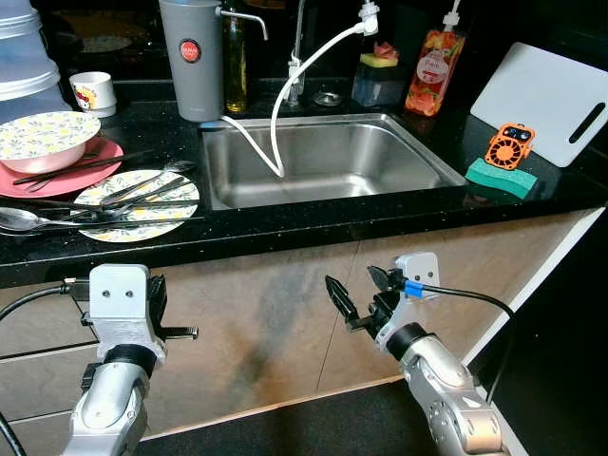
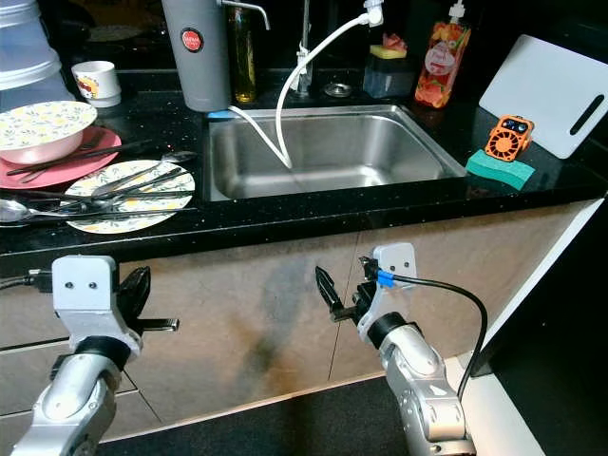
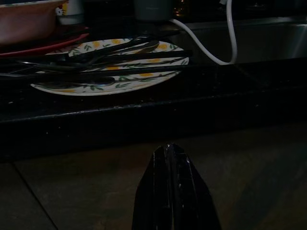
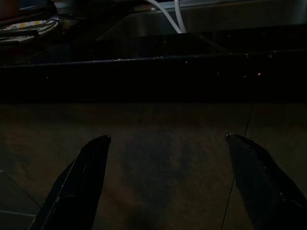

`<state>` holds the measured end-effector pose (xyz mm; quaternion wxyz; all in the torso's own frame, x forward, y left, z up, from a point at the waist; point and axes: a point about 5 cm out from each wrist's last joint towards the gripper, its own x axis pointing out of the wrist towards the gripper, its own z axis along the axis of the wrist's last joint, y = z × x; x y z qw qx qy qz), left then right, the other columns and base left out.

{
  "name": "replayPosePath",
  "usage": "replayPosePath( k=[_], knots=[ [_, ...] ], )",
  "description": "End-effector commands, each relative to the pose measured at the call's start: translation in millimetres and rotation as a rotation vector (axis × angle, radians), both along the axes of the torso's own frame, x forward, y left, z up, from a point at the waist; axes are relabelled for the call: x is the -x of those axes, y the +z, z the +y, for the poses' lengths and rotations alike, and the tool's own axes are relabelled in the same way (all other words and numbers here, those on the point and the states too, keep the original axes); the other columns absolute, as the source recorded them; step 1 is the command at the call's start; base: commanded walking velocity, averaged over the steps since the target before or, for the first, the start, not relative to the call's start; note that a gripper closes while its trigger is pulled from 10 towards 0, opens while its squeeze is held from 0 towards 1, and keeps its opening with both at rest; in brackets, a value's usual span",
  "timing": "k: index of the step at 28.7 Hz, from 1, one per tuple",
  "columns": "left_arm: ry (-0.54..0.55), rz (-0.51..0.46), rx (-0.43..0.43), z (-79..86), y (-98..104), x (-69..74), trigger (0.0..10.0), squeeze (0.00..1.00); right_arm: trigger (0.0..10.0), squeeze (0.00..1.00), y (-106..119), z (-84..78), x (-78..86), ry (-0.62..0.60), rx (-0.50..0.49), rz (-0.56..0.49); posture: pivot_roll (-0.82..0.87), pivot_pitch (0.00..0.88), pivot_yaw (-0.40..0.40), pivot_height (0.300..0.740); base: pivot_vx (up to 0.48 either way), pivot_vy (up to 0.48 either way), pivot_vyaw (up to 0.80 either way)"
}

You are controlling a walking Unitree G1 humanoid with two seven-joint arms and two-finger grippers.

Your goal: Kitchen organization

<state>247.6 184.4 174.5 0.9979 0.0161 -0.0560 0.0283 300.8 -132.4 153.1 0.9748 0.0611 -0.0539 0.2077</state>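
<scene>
The cutlery [image 1: 114, 195] lies across the flowered plate [image 1: 142, 223] at the counter's left end, long axes running left-right, up and ahead of the left gripper [image 3: 173, 158], the nearer one, fingers pressed together and empty. Right gripper [image 1: 359, 290], below the sink [image 1: 328, 157], gapes wide, holding nothing.

Two silver arms of brushed metal, cylindrical segments joined by black collars.
Left wrist: pale grey box housing with two dark round screw holes, black cable at its side; left claw [image 1: 180, 332] of black fingers.
Right wrist: smaller grey box, blue band at the plug, black cable looping back along the arm; right claw [image 1: 359, 296] of two long, tapered black fingers.
</scene>
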Motion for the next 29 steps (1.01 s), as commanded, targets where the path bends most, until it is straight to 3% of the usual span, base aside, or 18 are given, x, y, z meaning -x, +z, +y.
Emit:
replayPosePath(
  k=[1,2,3,7,8,24,29],
  knots=[
    [-0.003,0.006,0.020,-1.1,-3.7,1.3,3.9,0.00,10.0,0.00,-1.0,-1.9,2.3,-0.002,0.000,0.006,-0.04,0.120,-0.042,0.740,0.000,0.000,0.00],
    [-0.004,0.005,0.022,-1.4,-3.8,1.3,3.9,0.00,10.0,0.00,-1.0,-1.9,2.2,-0.002,0.000,0.007,-0.04,0.120,-0.042,0.740,0.000,0.000,0.00],
    [-0.006,0.006,0.025,-1.7,-3.9,1.0,0.0,0.00,10.0,0.00,-0.9,-2.0,2.0,-0.003,0.000,0.007,-0.05,0.120,-0.040,0.740,0.000,0.000,0.00],
    [-0.009,0.007,0.034,-3.7,-4.3,0.3,0.4,0.00,10.0,0.00,-0.8,-2.4,1.3,-0.003,0.001,0.007,-0.05,0.119,-0.040,0.740,0.000,0.000,0.00],
    [-0.007,0.008,0.031,-4.1,-4.1,-0.3,10.0,0.00,10.0,0.00,-0.6,-2.2,1.0,-0.002,0.001,0.007,-0.04,0.118,-0.042,0.740,0.000,0.000,0.00],
    [-0.010,0.005,0.031,-4.8,-3.1,-2.7,10.0,0.00,10.0,0.00,-1.0,-0.1,0.4,0.003,-0.004,0.014,-0.04,0.122,-0.041,0.740,0.000,0.000,0.00],
    [-0.014,0.002,0.034,-5.3,-2.3,-2.7,10.0,0.00,10.0,0.00,-1.2,0.9,1.1,0.004,-0.006,0.015,-0.04,0.123,-0.039,0.740,-0.287,0.000,0.00]
  ],
)
